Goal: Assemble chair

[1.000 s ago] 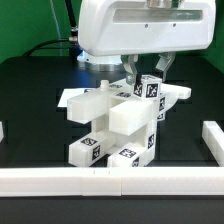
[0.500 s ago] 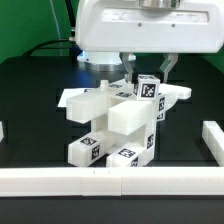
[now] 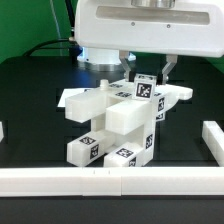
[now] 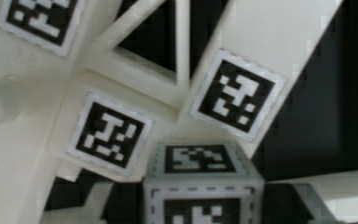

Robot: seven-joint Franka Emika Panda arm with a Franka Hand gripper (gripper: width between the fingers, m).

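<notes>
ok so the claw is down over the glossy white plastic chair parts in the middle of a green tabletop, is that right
Not quite: the tabletop is black, not green, as the exterior view shows. The claw is down over the glossy white blocky plastic chair parts in the middle of it.

No readable text, brands or numbers. Only black-and-white square marker tags (image 4: 234,93), patterns rather than letters, on leg bar (image 3: 147,90) and other white chair parts (image 3: 120,118).
</notes>
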